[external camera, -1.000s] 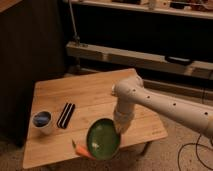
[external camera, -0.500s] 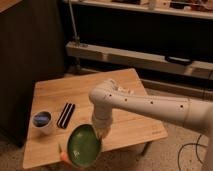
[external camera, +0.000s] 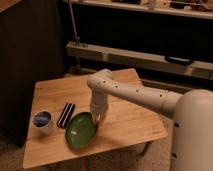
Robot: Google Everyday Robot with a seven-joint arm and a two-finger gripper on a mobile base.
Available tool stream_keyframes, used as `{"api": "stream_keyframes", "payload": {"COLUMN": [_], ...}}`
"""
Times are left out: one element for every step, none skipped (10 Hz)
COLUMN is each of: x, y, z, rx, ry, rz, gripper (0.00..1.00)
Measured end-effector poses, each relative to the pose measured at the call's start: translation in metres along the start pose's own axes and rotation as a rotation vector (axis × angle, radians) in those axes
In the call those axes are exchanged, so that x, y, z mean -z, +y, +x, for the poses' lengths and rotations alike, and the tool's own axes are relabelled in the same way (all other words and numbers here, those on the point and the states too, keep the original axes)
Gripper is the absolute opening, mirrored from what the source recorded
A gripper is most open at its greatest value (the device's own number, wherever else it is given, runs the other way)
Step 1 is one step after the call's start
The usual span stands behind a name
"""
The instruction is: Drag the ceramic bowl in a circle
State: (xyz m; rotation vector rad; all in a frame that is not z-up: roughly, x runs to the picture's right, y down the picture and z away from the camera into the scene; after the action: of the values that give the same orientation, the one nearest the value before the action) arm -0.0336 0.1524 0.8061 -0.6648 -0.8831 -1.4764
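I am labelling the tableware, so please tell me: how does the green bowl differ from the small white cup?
The ceramic bowl is green all over; the cup is white outside and blue inside. The bowl is wide and shallow; the cup is narrower with higher walls. The end effector is at the bowl's right rim; nothing touches the cup, near the table's left edge. Both are round and sit on the wooden table.

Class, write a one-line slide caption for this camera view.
Gripper at the rim of the ceramic bowl on a wooden table.
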Motion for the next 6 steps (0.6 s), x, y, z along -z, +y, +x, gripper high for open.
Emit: {"api": "stream_keyframes", "payload": {"x": [-0.001,-0.001,0.0,0.001,0.002,0.002], "y": [0.007,0.018,0.031,0.04,0.052,0.069], "z": [0.017,0.034,0.044,0.049,0.054,0.058], "rx": [-0.049,-0.096,-0.127,-0.144,-0.166,-0.191], "ry": [-0.007,-0.009,-0.004,0.002,0.009,0.015], "rz": [-0.004,-0.013,-0.025,-0.034,-0.047,-0.065], "gripper": [0.03,0.03,0.03,0.03,0.03,0.03]}}
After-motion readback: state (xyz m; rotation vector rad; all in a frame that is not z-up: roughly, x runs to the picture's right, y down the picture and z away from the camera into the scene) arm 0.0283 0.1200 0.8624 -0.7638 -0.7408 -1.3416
